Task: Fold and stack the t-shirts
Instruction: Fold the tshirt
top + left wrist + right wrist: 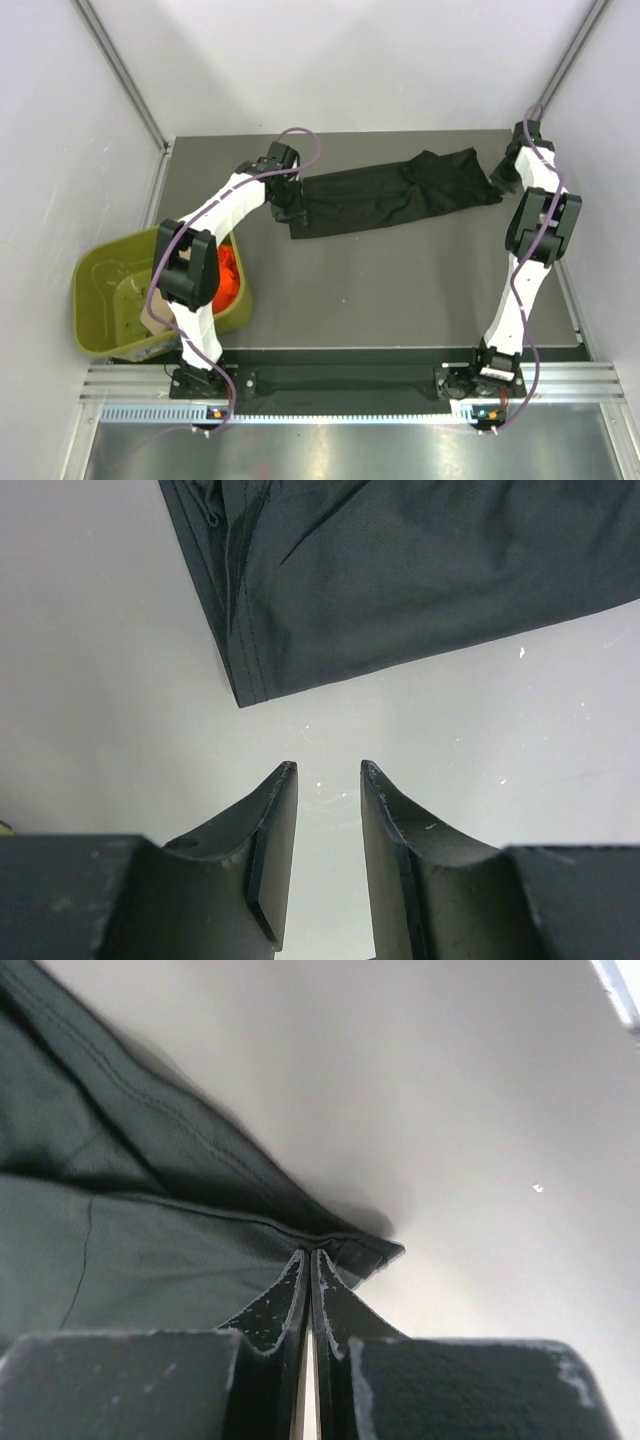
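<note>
Right gripper [312, 1252] clenched merely the hem tip of the plain black cloth t-shirt [120, 1230]; lifting might slip it. Left gripper [328, 770] gaped, empty.

A dark grey tabletop [400, 290] fills the middle of the overhead view, boxed in by plain white panels: a back wall [350, 60], a left wall [50, 150] and a right wall [615, 170]. Slim metal posts [120, 70] run along the seams at the two far corners. A ribbed aluminium rail [350, 378] lies along the tabletop's near edge, with a brushed steel surface [350, 455] nearer still (it has a dull sheen). The light is even and soft. Close up, the tabletop looks paler, flecked with tiny white specks [521, 652].
</note>
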Robot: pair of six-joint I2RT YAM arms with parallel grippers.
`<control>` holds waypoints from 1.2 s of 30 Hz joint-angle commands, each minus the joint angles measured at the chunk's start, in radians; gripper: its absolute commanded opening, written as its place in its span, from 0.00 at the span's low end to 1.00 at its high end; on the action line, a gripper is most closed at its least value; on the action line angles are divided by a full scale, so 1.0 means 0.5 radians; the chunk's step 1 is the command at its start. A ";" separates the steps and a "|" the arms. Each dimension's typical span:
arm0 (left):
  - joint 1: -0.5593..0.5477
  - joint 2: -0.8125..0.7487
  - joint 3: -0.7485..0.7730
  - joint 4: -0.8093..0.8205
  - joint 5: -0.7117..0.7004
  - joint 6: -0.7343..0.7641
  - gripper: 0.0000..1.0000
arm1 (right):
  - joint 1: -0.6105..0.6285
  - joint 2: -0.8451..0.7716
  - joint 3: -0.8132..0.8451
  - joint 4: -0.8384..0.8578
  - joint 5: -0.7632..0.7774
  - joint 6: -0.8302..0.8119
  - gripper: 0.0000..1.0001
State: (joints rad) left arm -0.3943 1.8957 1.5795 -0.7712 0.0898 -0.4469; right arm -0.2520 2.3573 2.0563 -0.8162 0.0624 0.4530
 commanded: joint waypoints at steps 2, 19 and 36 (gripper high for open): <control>0.003 0.004 0.084 0.030 0.017 -0.011 0.37 | -0.039 -0.257 -0.084 0.006 0.035 -0.068 0.00; 0.003 0.034 0.111 0.021 0.026 -0.017 0.37 | -0.103 -0.472 -0.474 0.120 -0.042 -0.114 0.00; 0.000 0.056 0.136 -0.007 0.035 -0.030 0.37 | -0.159 -0.515 -0.735 0.316 -0.063 -0.283 0.02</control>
State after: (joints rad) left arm -0.3943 1.9289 1.6077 -0.7731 0.0948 -0.4541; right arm -0.3168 2.1456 1.6878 -0.7086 0.0292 0.3565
